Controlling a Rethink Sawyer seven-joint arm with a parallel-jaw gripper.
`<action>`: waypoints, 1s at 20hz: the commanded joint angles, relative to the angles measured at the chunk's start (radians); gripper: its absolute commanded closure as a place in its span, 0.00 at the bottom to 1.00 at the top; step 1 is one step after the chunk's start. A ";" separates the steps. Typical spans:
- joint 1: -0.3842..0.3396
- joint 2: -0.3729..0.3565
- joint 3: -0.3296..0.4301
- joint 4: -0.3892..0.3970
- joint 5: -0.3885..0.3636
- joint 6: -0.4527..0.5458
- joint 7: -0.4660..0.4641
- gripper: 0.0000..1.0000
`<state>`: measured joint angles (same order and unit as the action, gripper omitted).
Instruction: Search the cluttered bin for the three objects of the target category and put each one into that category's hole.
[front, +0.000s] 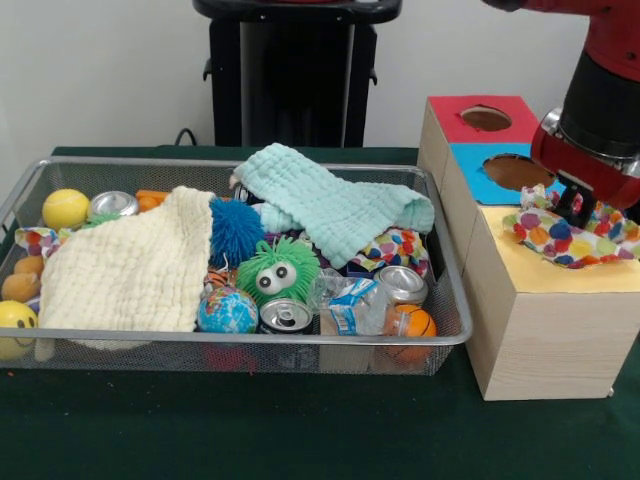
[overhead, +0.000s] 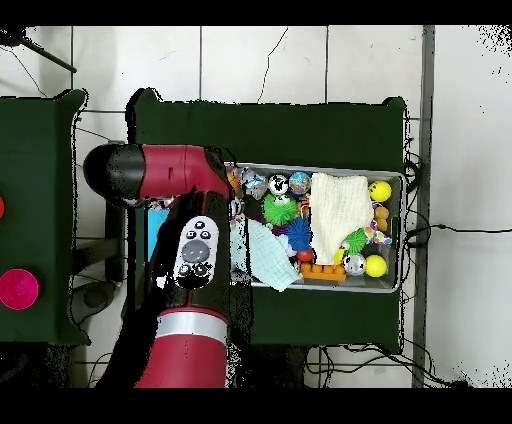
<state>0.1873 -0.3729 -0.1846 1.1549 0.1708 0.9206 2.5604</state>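
The claw (front: 572, 203) gripped a soft, light polka-dot cloth (front: 570, 238) by a bunched fold, draping limply over the yellow hole.

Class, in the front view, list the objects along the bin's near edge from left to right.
Smiley ball → globe ball → soda can → crushed plastic bottle → basketball.

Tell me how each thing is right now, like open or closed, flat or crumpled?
gripper: over the yellow section of the box, on the colorful cloth; shut, holding it
colorful cloth: crumpled, lying on the box
wooden box: red and blue holes uncovered
cream cloth: spread over toys in the bin
mint cloth: rumpled, draped across the bin
soda can: upright
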 joint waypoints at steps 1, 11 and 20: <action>0.031 0.235 0.036 -0.024 0.007 -0.148 0.234 1.00; 0.025 0.308 -0.018 -0.146 0.025 -0.112 0.212 1.00; -0.118 0.330 0.102 -0.027 0.001 -0.355 0.026 1.00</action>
<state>0.1997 -0.2326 -0.2170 1.0237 0.1838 0.8770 2.5601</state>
